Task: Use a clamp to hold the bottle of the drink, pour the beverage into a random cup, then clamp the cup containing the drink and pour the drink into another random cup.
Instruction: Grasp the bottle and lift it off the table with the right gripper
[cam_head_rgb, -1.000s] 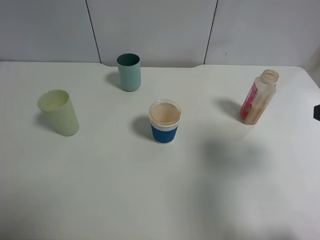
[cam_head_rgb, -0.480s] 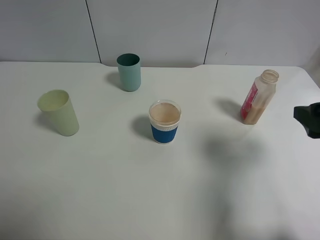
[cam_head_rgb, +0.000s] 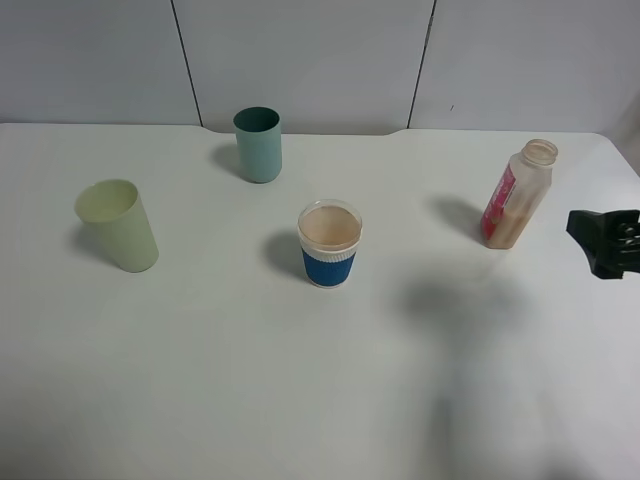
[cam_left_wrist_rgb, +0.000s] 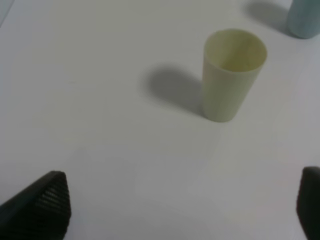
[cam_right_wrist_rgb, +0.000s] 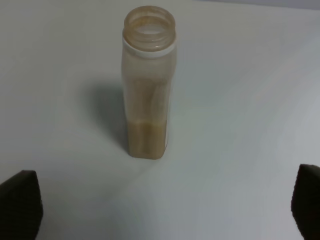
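The left claw (cam_left_wrist_rgb: 182, 205) is released and empty. The blue-banded cup (cam_head_rgb: 329, 250) stands on the bench (cam_head_rgb: 250, 380), holding beige beverage (cam_head_rgb: 329, 228). To the right of the cup, the right claw (cam_head_rgb: 603, 243) is released, near the upright bottle (cam_head_rgb: 517, 195). Behind the cup, a little left, stands the teal tumbler (cam_head_rgb: 258, 148).

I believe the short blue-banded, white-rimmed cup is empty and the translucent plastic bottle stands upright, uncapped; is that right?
Not quite: the exterior high view shows the short blue-banded cup holding beige-pink milky liquid. The translucent plastic bottle does stand upright, uncapped.
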